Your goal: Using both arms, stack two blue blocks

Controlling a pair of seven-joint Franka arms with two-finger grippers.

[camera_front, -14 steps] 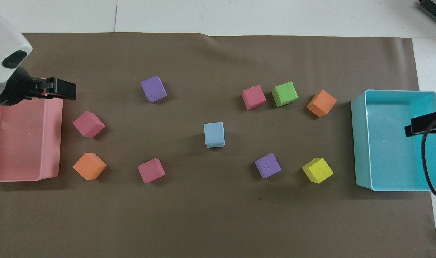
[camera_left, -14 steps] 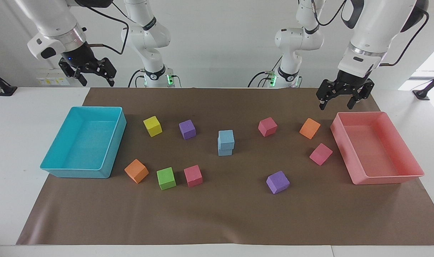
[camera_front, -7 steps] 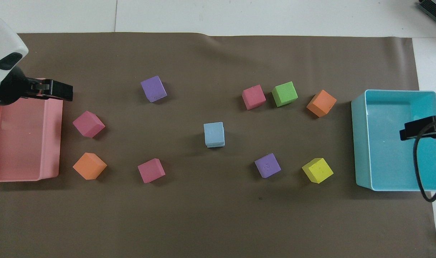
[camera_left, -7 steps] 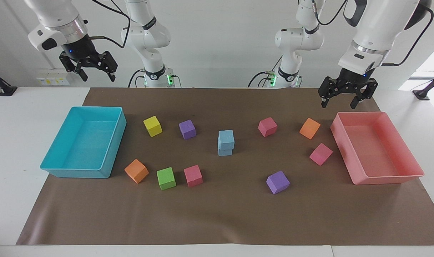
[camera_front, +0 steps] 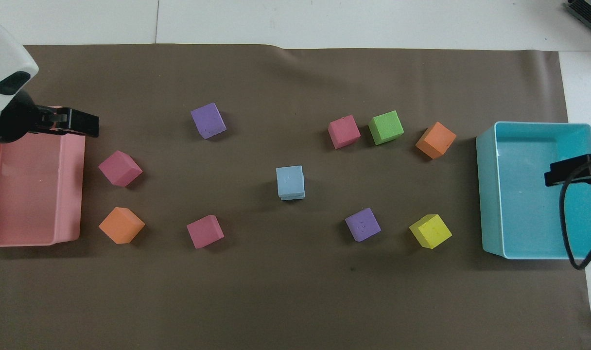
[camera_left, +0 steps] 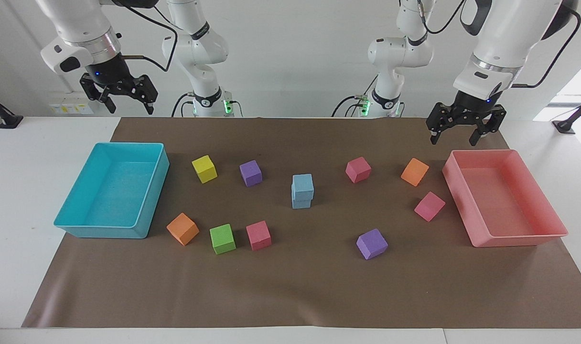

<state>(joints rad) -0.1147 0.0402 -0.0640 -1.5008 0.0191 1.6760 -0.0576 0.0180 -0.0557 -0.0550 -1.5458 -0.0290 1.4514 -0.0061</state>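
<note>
Blue blocks (camera_left: 302, 191) sit stacked mid-mat: likely light, squashy foam, best pinched on flat side faces. Left gripper (camera_left: 455, 135) over pink tray (camera_left: 520, 239), right gripper (camera_left: 126, 102) above turquoise tray (camera_left: 149, 191), both released, empty

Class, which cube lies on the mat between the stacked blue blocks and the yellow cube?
In both views, one purple cube lies between the blue blocks and the yellow cube; the rest of that stretch is bare mat.

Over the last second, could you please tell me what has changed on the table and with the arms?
The right gripper stayed above the turquoise tray; the left gripper lifted slightly near the pink tray. Both stay open and empty. The stacked blue blocks and other cubes are unmoved.
</note>
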